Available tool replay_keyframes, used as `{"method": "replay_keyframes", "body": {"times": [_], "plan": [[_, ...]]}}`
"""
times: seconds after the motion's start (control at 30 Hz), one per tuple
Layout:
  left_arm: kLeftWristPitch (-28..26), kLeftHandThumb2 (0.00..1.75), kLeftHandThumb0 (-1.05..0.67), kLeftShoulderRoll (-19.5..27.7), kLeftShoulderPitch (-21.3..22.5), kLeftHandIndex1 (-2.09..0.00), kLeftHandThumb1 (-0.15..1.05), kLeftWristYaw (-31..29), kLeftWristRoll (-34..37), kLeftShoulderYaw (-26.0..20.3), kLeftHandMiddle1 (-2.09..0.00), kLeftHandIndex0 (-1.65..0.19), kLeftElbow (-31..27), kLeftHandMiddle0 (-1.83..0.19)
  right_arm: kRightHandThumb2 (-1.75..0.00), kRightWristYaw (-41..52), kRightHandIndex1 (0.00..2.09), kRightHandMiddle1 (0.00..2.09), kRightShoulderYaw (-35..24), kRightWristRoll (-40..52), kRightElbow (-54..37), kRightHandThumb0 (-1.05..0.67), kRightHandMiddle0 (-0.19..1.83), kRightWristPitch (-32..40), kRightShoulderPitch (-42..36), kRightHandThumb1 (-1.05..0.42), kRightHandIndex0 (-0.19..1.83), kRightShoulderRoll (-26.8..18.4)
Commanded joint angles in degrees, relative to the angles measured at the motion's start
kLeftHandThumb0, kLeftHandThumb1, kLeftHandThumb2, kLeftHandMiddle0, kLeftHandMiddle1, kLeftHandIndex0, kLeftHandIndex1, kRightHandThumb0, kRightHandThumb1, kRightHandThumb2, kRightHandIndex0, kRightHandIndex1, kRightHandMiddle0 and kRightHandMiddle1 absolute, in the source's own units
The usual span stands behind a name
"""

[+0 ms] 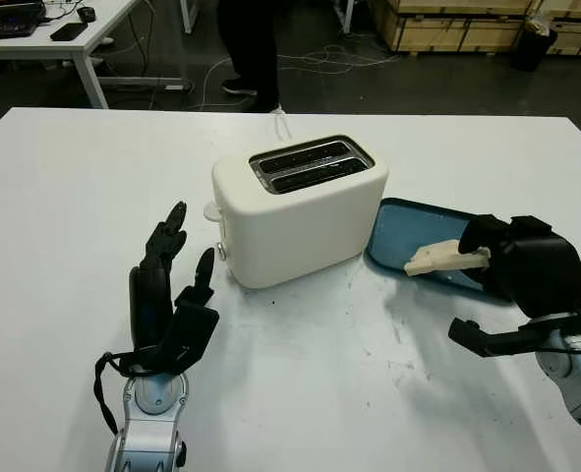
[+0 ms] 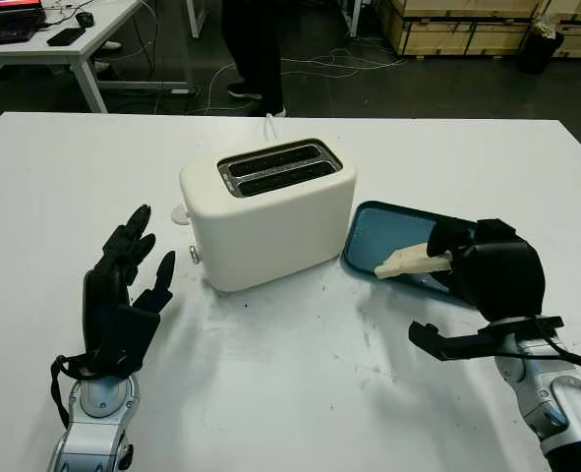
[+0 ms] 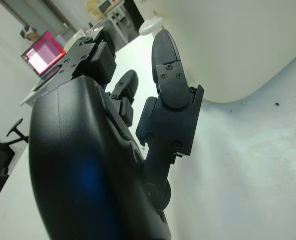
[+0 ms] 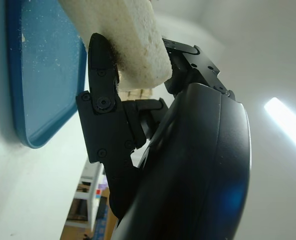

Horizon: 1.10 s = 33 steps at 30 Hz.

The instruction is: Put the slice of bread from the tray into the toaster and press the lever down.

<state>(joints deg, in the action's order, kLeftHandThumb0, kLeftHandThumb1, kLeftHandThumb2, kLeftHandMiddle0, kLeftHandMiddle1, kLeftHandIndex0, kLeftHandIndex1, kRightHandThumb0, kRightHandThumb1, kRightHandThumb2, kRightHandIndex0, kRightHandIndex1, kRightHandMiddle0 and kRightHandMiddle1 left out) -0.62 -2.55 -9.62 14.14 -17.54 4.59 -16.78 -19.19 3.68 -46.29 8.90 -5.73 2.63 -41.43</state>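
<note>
1. Slice of bread (image 1: pixel 445 258) pinched by the right hand (image 1: pixel 526 264), fingers (image 4: pixel 103 85) clamped on one end; free end jutting toward the toaster (image 1: pixel 298 208), held over the blue tray (image 1: pixel 408 228).
2. Judged light, soft and crumbly: easily dented or torn under a hard squeeze, likely to sag if held by a thin corner. Best gripped across the faces near one end, leaving the other end bare for entry into a slot.
3. Toaster standing upright at the middle of the white tabletop (image 1: pixel 64 177), both slots (image 1: pixel 310 163) facing up and unoccupied; tray lying just beside the toaster's right flank, near corner almost touching the body.
4. Lever knob (image 1: pixel 211 210) projecting from the toaster's left end, seemingly raised.
5. Left hand (image 1: pixel 172 295) open, holding nothing, poised over the tabletop just beside the lever end of the toaster, not touching it.
6. Free air above the slots, allowing a lift over the toaster's rounded top edge and a descent from above. Slots narrow and set at a slant to the tabletop's edges, so the slice judged to need turning on edge and lining up with a slot.
7. Wide bare tabletop in front and at both sides; a person's legs (image 1: pixel 249 49) standing beyond the far edge.
</note>
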Motion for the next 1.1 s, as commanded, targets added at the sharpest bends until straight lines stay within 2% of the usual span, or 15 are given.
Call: {"method": "replay_keyframes", "body": {"times": [0.0,0.13,0.23,0.3,0.37,0.43,0.5,0.57,0.67,0.83,1.0,1.07], "plan": [[0.6,0.46,-0.56,-0.2,0.5,0.00,0.92,0.6,-0.8,0.2,-0.43,-0.36,0.7,-0.25,-0.30,1.5,1.75,1.56,-1.6,3.5,-0.6,-0.41,0.45,-1.4,0.9,-0.92,0.59,0.4],[0.5,0.46,-0.56,-0.3,0.6,0.00,0.92,0.5,-0.3,0.1,-0.43,-0.35,1.0,-0.25,-0.34,9.8,1.75,1.50,-5.6,15.3,-1.4,-0.40,0.50,-4.0,2.2,-0.92,0.58,0.0],[0.8,0.46,-0.57,-0.2,0.9,0.00,0.92,0.4,0.1,-0.1,-0.43,-0.35,1.4,-0.25,-0.35,19.7,1.63,1.29,-9.5,24.5,-3.4,-0.40,0.64,-2.3,4.8,-0.92,0.68,-1.9],[1.0,0.46,-0.56,-0.2,1.1,0.00,0.92,0.3,0.2,-0.1,-0.42,-0.34,1.6,-0.24,-0.33,25.0,1.71,1.35,-11.9,29.1,-3.8,-0.39,0.59,-1.9,7.2,-0.92,0.58,-3.2],[1.3,0.46,-0.56,-0.1,1.2,0.00,0.92,0.3,0.2,0.0,-0.42,-0.34,1.9,-0.24,-0.30,29.3,1.74,1.19,-13.7,33.2,-2.9,-0.37,0.62,-2.7,10.2,-0.92,0.52,-4.4],[1.9,0.46,-0.56,-0.1,1.3,0.00,0.92,0.6,0.0,0.1,-0.43,-0.35,2.4,-0.25,-0.28,34.3,1.74,1.24,-14.7,37.3,-0.7,-0.35,0.62,-3.3,14.5,-0.92,0.52,-5.7],[2.0,0.46,-0.57,-0.3,1.4,0.00,0.92,0.7,-0.1,0.2,-0.43,-0.35,2.8,-0.25,-0.28,39.1,1.74,1.42,-14.8,40.4,1.7,-0.33,0.58,-3.5,19.1,-0.92,0.56,-7.2],[2.1,0.46,-0.57,-0.3,1.4,0.00,0.92,0.9,-0.5,0.3,-0.44,-0.35,2.9,-0.25,-0.26,42.8,1.67,1.38,-14.6,42.5,3.6,-0.32,0.62,-2.4,23.2,-0.92,0.58,-7.9],[2.3,0.46,-0.55,-0.1,1.5,-0.01,0.92,1.2,-0.8,0.4,-0.44,-0.35,3.3,-0.25,-0.30,50.6,1.73,1.55,-13.2,45.6,8.6,-0.32,0.49,-1.7,31.1,-0.92,0.54,-9.0],[2.4,0.46,-0.56,-0.3,1.6,0.00,0.92,1.5,-0.3,0.3,-0.44,-0.35,3.5,-0.24,-0.24,58.8,1.74,1.71,-10.6,48.8,15.6,-0.29,0.45,6.4,43.7,-0.92,0.59,-7.2],[3.0,0.46,-0.55,-0.1,1.7,0.00,0.92,1.7,-0.5,0.3,-0.45,-0.35,4.0,-0.24,-0.18,65.2,1.75,1.74,-8.3,51.4,22.7,-0.37,0.44,15.4,54.3,-0.92,0.62,-3.9],[3.4,0.46,-0.55,0.0,1.7,-0.01,0.92,1.9,-0.7,0.3,-0.46,-0.35,4.3,-0.24,-0.18,67.0,1.75,1.74,-7.6,52.3,26.4,-0.32,0.39,19.5,58.2,-0.92,0.62,-1.2]]}}
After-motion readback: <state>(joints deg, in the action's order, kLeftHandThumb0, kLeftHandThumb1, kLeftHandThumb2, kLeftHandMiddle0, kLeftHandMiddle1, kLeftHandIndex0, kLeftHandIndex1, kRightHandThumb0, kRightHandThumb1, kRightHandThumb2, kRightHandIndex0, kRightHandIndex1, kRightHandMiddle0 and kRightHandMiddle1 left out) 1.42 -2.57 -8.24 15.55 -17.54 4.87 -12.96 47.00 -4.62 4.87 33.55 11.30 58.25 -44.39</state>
